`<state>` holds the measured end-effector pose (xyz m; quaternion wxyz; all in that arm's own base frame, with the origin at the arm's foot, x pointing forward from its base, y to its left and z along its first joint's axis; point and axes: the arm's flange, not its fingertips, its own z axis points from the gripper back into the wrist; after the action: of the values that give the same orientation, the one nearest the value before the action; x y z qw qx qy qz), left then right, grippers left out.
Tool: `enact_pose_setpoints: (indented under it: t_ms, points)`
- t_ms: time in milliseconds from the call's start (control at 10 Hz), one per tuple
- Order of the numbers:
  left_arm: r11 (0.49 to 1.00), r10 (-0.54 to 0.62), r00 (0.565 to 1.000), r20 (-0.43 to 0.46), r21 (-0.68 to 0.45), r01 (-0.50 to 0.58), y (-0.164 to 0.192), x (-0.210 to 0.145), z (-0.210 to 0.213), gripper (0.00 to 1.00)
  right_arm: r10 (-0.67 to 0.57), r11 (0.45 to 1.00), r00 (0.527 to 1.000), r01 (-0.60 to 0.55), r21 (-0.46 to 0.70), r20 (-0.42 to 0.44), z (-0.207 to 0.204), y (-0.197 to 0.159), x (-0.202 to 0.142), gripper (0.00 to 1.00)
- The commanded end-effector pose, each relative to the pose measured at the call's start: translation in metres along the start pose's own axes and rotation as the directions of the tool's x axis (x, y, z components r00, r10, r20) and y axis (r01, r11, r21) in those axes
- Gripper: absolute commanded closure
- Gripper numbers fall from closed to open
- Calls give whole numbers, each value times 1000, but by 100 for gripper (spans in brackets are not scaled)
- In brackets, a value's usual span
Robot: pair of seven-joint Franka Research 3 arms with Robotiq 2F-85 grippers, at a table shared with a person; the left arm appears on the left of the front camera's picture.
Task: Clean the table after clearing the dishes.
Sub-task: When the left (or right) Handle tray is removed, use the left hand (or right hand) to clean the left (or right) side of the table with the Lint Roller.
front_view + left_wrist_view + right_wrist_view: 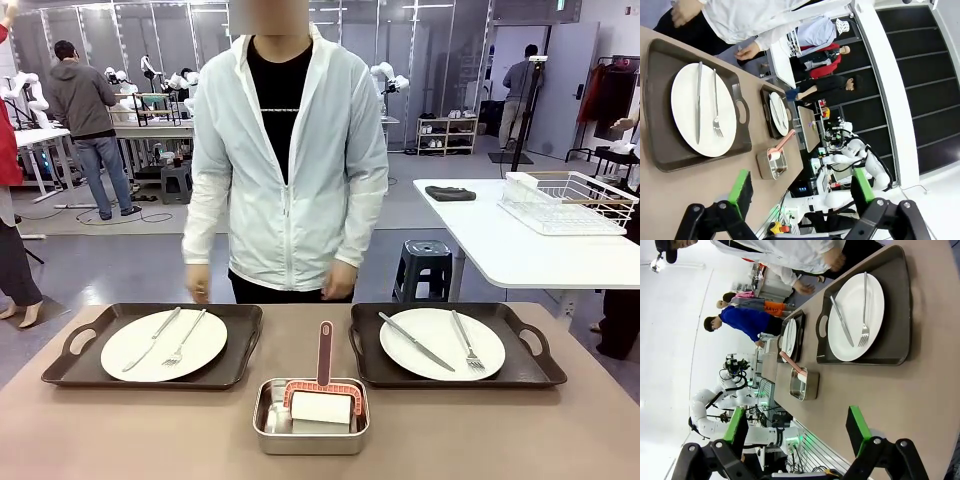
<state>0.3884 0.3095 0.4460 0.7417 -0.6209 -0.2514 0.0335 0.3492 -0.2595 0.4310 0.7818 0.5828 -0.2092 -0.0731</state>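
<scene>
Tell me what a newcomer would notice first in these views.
On the taupe-brown table, the left dark rectangular handled tray holds a round white dinner plate with metal knife and fork, and the right tray holds a matching plate. Between them, nearer the robot, a small shiny steel pan holds a pink-handled tool and a white block. A person in a white jacket stands at the far side.

I inspect the table [120, 430]: its top is plain, matte and taupe-brown. Three items rest directly on it. The left tray [245, 338], dark and handled, lies toward the far edge on my left. The right tray [515, 373], of the same kind, lies toward the far edge on my right, well apart from the first. The steel pan [310, 446] sits between them, nearer to me, close to both trays' inner corners.
</scene>
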Motion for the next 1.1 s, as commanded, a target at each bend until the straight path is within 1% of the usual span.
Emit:
enact_pose_setpoints:
  t_ms: [0,1000]
  points:
    - [1000,1,1000,0,-11,-1,-2,-3,4,0,2,1000,1000,-2,16,-3,3,3,-2,0]
    - [1000,1,1000,0,-11,-1,-2,-3,4,0,2,1000,1000,-2,16,-3,3,3,-2,0]
